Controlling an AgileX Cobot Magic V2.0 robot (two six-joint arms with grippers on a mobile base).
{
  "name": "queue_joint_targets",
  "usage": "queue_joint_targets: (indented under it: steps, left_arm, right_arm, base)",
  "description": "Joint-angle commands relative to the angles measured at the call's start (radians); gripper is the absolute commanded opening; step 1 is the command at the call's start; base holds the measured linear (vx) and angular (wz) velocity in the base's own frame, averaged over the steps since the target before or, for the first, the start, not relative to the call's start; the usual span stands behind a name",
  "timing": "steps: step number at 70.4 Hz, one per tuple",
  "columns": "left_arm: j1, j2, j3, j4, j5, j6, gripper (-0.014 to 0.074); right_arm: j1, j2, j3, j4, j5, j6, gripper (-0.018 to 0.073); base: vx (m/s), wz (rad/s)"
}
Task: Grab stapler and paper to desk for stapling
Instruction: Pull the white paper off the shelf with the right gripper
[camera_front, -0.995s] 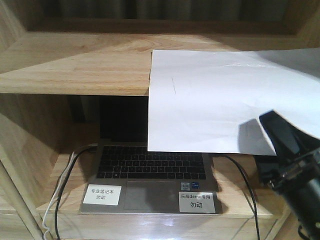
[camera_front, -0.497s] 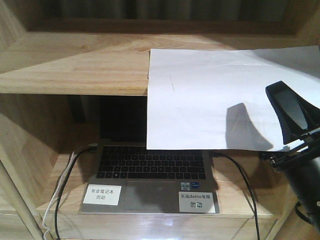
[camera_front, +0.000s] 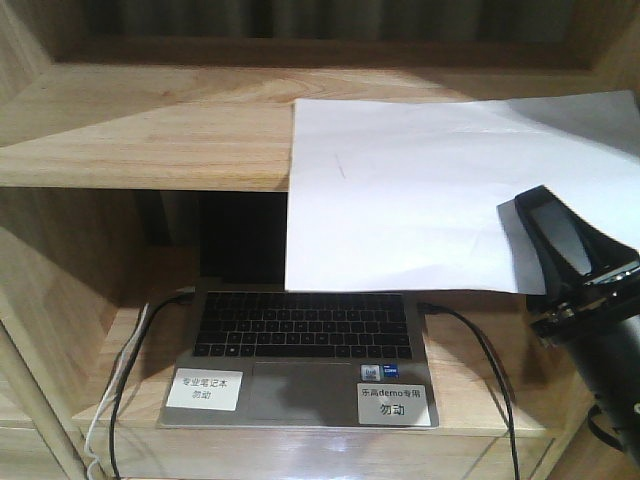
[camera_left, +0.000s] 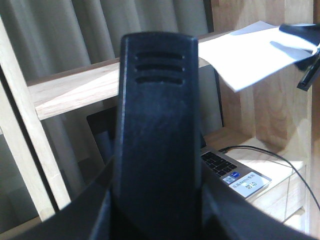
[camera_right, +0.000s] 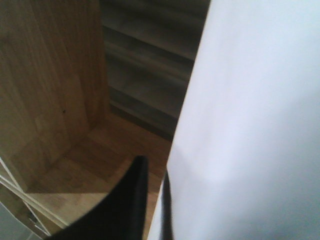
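The paper (camera_front: 400, 200) is a large white sheet lying on the upper shelf board, its front part hanging over the edge. My right gripper (camera_front: 532, 218) is at the sheet's lower right corner, one black finger on top of it. In the right wrist view the paper (camera_right: 250, 100) sits between the nearly closed fingers of that gripper (camera_right: 152, 200). The left wrist view is filled by the black stapler (camera_left: 157, 125), upright with three grooves near its top, and my left gripper (camera_left: 157, 210) is shut on it. The desk is out of view.
A light wood shelf unit (camera_front: 150, 130) fills the front view. An open laptop (camera_front: 300, 340) with two white labels sits on the lower shelf under the paper. Black and white cables (camera_front: 120, 400) hang at its sides. Shelf side walls (camera_front: 30, 300) close in left and right.
The paper has slid a little to the left and its front edge has risen. My right gripper rose, then settled onto the sheet's lower right corner.
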Motion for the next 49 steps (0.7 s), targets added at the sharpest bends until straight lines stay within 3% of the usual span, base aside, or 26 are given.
queue_joint_targets:
  steps: [1, 19, 34, 49]
  left_arm:
    - [-0.002, 0.018, -0.019, -0.015, -0.114, -0.001, -0.0006]
    - [-0.002, 0.018, -0.019, -0.015, -0.114, -0.001, -0.0006]
    - [-0.002, 0.018, -0.019, -0.015, -0.114, -0.001, -0.0006]
    - [-0.002, 0.018, -0.019, -0.015, -0.114, -0.001, -0.0006]
  right_arm:
    - [-0.001, -0.007, -0.032, -0.034, -0.188, -0.004, -0.0014]
    - [-0.001, -0.007, -0.032, -0.038, -0.188, -0.004, -0.001]
    - [-0.001, -0.024, -0.054, -0.127, -0.188, -0.01, -0.001]
    - [-0.001, -0.077, -0.078, -0.155, -0.188, -0.016, -0.001]
  base:
    - [0.0, 0.0]
    - [0.0, 0.0]
    - [0.0, 0.0]
    - [0.0, 0.0]
